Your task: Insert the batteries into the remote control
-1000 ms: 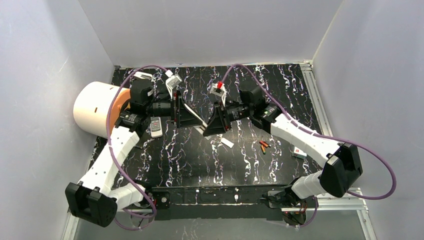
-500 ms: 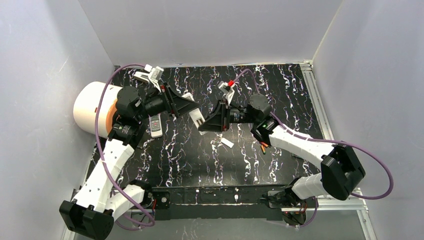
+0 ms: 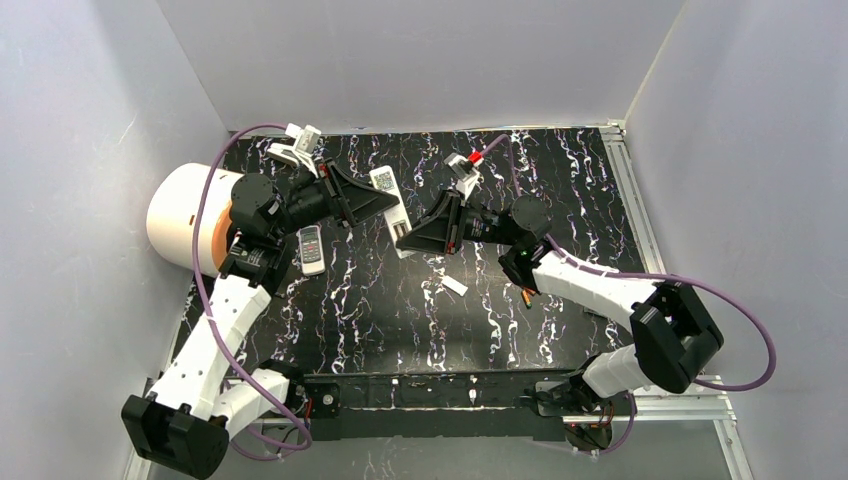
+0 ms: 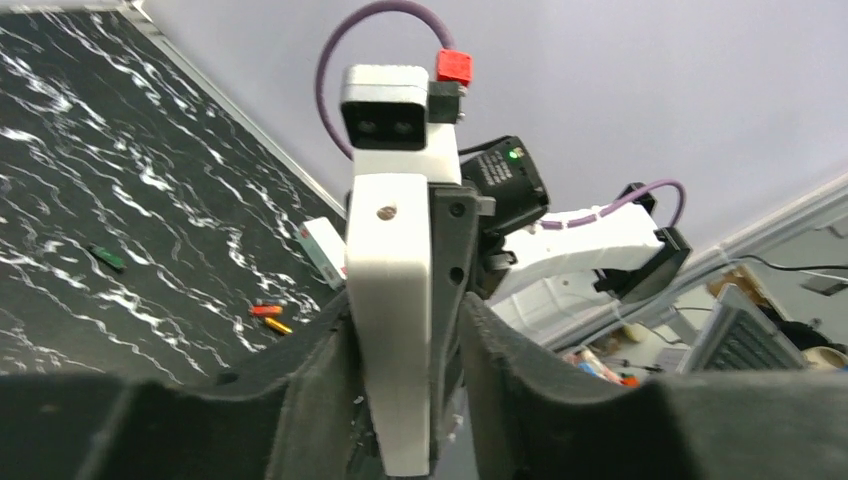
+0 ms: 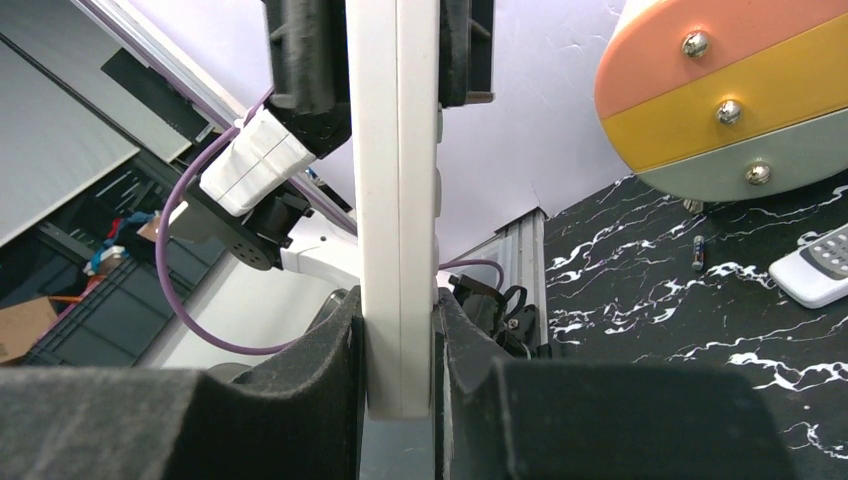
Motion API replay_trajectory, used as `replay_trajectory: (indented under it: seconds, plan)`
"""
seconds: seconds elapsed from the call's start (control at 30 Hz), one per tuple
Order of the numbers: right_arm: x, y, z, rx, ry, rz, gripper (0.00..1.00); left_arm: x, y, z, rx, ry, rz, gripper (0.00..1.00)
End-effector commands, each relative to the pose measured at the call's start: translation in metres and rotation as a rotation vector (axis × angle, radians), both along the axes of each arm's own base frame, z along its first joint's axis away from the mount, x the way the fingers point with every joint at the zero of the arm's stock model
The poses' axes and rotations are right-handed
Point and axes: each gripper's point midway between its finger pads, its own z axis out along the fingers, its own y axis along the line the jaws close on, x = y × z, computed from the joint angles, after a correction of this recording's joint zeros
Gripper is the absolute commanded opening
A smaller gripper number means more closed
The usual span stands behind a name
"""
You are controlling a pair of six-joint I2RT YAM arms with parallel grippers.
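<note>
Left gripper (image 3: 390,206) is open around the white remote control (image 3: 383,182), across its flat faces towards the far end. The left wrist view agrees: its dark pads (image 4: 320,390) stand apart on either side of the white body.

Right gripper (image 3: 405,238) grasps the same remote control at its near end. In the right wrist view the body stands edge-on, squeezed between both foam pads (image 5: 300,400), with the left gripper's black fingers (image 5: 300,50) open around it higher up. The remote control appears lifted off the black marbled mat (image 3: 560,180) and spans the gap between the two arms.

Batteries (image 3: 527,296) lie on the mat to the right of the remote control and nearer the arm bases, well apart from it. They are partly hidden by the right forearm in the top view. The left wrist view shows two, one red and one orange, just beside each other — a fuller count cannot be made.

Other items:
- Small keypad remote (image 3: 313,250): flat on the mat, left of the remote control.
- White drum (image 3: 185,215): further left again.
- White strip (image 3: 455,286): on the mat just right of the remote control's near end.
</note>
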Motion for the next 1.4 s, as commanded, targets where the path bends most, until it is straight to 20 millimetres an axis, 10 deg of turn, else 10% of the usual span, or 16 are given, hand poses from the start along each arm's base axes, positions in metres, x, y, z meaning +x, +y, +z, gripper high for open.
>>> replay_trajectory:
  seconds: [0.0,0.3,0.53,0.8,1.07,1.37]
  plan:
    - [-0.002,-0.004,0.015,0.058,-0.038,0.011,0.02,-0.013,-0.003,0.011,-0.015,-0.039,-0.064,0.45]
    - [-0.012,-0.004,0.012,0.031,-0.078,0.077,0.02,-0.006,-0.007,0.009,-0.005,-0.036,-0.071,0.39]
    - [-0.004,-0.002,0.002,-0.055,-0.095,0.024,0.03,-0.001,-0.008,0.003,0.007,-0.036,-0.065,0.0]
    - [0.03,-0.013,-0.03,-0.225,-0.029,-0.15,0.71,0.045,0.018,-0.043,0.159,0.087,0.257,0.0]
    - [0.084,-0.08,-0.091,-0.627,0.025,-0.58,0.79,0.073,0.069,-0.131,0.453,0.252,0.555,0.0]
    - [0.104,-0.193,-0.176,-1.17,0.209,-1.006,0.67,0.065,0.055,-0.143,0.453,0.211,0.448,0.0]
